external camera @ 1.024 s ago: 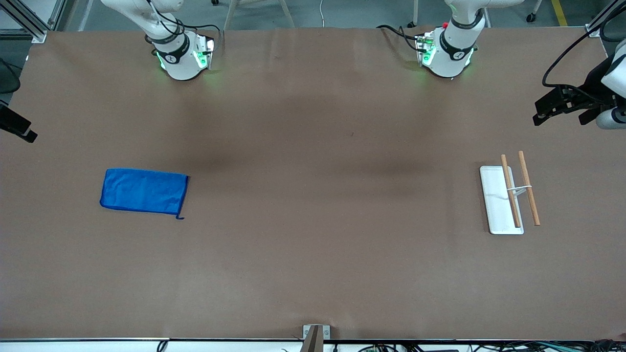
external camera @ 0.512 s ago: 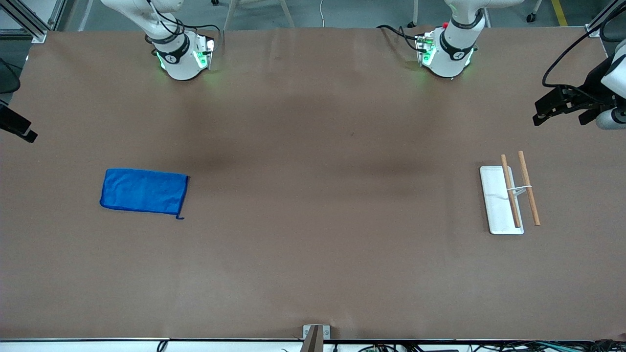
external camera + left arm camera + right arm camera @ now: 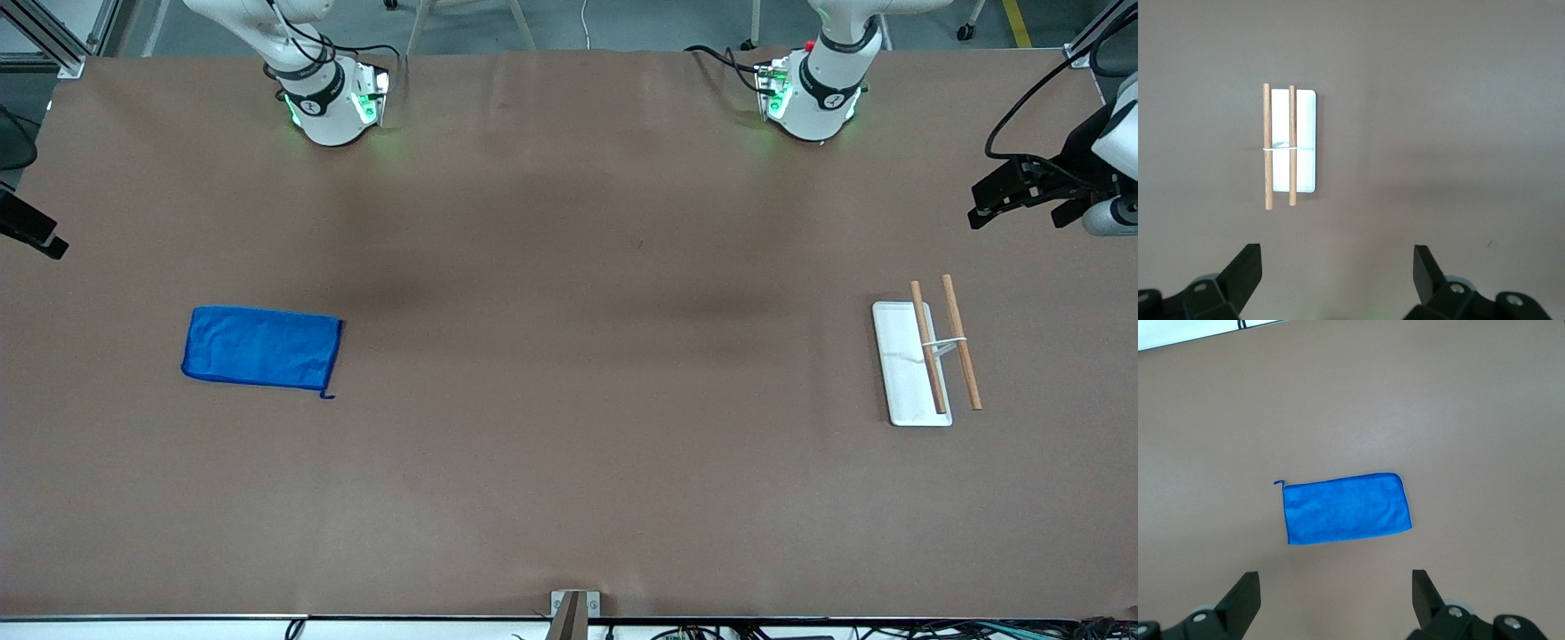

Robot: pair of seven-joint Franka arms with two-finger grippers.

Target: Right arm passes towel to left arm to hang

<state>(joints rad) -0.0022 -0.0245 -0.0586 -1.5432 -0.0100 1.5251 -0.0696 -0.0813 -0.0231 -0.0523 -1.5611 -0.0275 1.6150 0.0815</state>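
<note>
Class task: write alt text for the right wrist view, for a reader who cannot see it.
A blue towel lies flat on the brown table, a small loop sticking out at one corner. The right gripper is over the table with fingers spread open, holding nothing.

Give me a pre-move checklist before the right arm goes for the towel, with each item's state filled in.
1. The towel lies flat on the table, toward the right arm's end: ok.
2. The towel is free, with nothing on it or touching it: ok.
3. The right gripper is open, high over the towel and holding nothing: ok.
4. The left gripper is open and empty, waiting high over the rack: ok.
5. The rack stands toward the left arm's end, its two wooden rods bare: ok.
6. The towel's loop is at a corner, lying flat: ok.
</note>
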